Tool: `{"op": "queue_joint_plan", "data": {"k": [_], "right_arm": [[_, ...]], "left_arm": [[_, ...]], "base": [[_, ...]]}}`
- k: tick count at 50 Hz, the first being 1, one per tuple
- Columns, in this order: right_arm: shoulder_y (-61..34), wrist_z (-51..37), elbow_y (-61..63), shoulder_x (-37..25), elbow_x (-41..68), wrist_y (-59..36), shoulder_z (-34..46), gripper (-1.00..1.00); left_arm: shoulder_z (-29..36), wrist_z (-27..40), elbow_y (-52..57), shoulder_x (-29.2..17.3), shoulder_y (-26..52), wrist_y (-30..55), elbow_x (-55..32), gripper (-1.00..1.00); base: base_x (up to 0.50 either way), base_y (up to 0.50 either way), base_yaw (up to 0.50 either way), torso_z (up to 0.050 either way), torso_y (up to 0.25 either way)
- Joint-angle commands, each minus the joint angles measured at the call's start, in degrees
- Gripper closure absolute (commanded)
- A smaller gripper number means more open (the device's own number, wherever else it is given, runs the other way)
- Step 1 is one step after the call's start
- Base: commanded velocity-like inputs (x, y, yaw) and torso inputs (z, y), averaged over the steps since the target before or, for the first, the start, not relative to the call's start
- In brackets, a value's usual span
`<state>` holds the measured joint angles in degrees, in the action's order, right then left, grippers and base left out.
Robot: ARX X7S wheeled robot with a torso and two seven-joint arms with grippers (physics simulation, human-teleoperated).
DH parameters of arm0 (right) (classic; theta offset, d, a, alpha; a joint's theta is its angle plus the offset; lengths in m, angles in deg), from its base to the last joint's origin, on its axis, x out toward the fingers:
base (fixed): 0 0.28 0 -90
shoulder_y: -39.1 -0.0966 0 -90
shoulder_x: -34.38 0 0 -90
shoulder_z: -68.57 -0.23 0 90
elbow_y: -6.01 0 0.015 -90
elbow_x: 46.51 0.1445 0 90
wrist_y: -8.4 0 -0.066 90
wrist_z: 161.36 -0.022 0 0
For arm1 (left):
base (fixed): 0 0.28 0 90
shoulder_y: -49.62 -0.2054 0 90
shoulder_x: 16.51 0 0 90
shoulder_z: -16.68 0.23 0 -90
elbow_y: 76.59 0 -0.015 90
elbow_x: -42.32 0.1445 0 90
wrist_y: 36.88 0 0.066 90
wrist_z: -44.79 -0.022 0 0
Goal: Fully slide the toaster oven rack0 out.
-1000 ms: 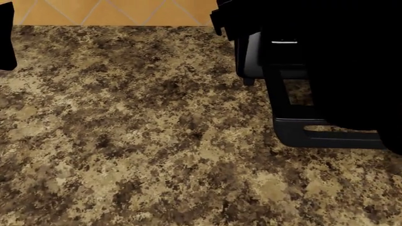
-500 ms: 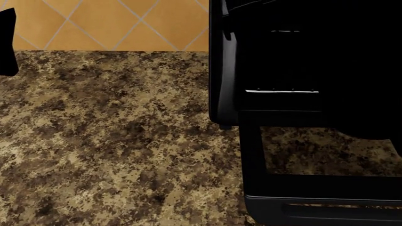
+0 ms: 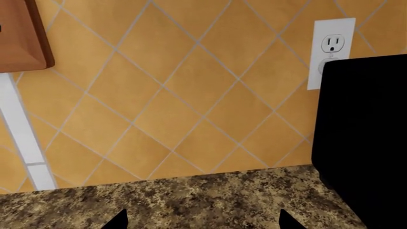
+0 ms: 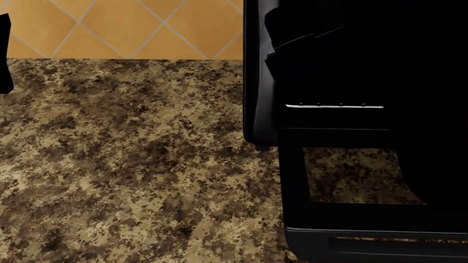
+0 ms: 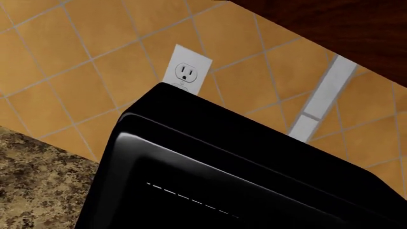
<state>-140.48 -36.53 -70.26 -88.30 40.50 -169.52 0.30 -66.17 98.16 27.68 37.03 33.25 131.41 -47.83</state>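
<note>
One open door (image 4: 365,219) is seen lowered nearest over the speckled counter (image 4: 131,164). Behind it, the rack (image 4: 334,106) is seen as a pale line inside the oven (image 5: 254,162). The left end effector is open; the right one's state cannot be told.

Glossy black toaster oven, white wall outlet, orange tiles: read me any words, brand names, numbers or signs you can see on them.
None can be read.
Glossy black toaster oven: no brand, label or number shows.
White wall outlet: only plug slots, no lettering.
Orange tiled wall: plain tiles.
Speckled brown granite counter: no writing.
</note>
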Motion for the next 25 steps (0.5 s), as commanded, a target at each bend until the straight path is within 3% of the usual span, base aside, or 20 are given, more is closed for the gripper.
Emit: {"op": "queue_joint_plan", "data": {"k": [1,13,25], "right_arm": [[-2.48,-7.79,0.85,-4.65,14.07,-0.57,2.72,-1.0],[-0.84,-15.99,5.0,-12.33,28.11,4.24,6.76,-1.0],[4.0,-16.04,12.12,-15.95,26.6,2.31,8.98,-1.0]], "left_arm": [[-1.38,-1.3,-0.14,0.15,0.11,-1.19,0.03,-1.0],[-0.94,-3.59,0.43,0.99,-2.6,-3.78,2.64,-1.0],[1.42,-6.89,0.95,1.34,-1.65,-4.49,5.52,-1.0]], "base": [[0.0,0.0,0.0,0.0,0.0],[0.0,0.0,0.0,0.0,0.0],[0.0,0.0,0.0,0.0,0.0]]}}
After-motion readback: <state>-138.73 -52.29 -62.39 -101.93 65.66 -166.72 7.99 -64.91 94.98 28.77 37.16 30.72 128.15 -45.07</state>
